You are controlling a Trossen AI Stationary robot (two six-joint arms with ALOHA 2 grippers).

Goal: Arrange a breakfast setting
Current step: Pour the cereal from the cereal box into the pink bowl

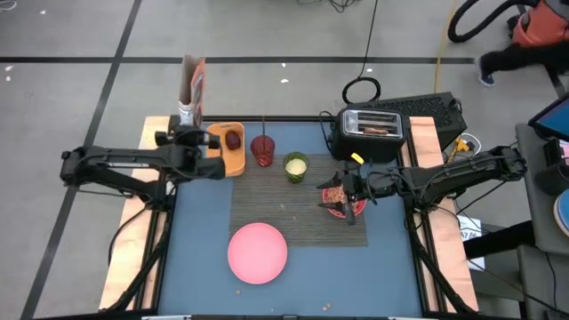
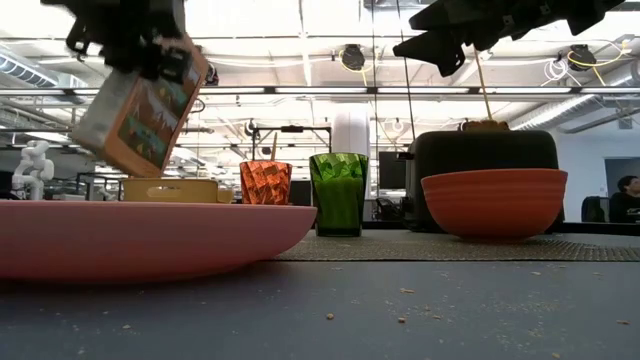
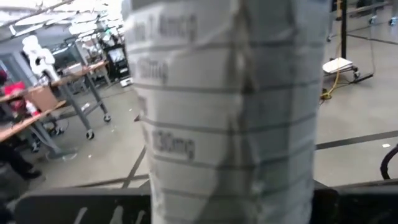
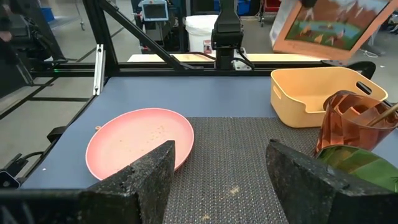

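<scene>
From above, your left hand (image 1: 189, 135) is at the table's far-left corner, clamped on a tall cereal box (image 1: 192, 87) that is held up to the left of the yellow bin (image 1: 233, 153). The dark-red fruit (image 1: 233, 140) lies inside that bin, something this view shows you. The low view adds that the box (image 2: 143, 108) is tilted and clear of the table, while your left wrist camera is filled by the box's printed side panel (image 3: 230, 112).

Your right hand (image 1: 348, 188) hovers over the pink-red bowl (image 1: 342, 204) on the right part of the dark woven placemat (image 1: 293, 200). The right wrist view shows its fingers (image 4: 146, 174) parted with nothing between them.

The red tumbler (image 1: 263, 149) and small green cup (image 1: 296, 166) stand side by side at the mat's far edge; level with the table, you can see the tumbler (image 2: 265, 182) and cup (image 2: 338, 193) are upright. The flat pink plate (image 1: 258, 252) lies at the mat's near-left corner, partly on the blue table (image 1: 200, 231). A toaster (image 1: 372, 132) sits beyond the bowl, with what looks like brown toast (image 1: 377, 130) in a slot.

Crumbs dot the table. Beyond are a grey floor with dark tape lines, benches and ceiling lights.
</scene>
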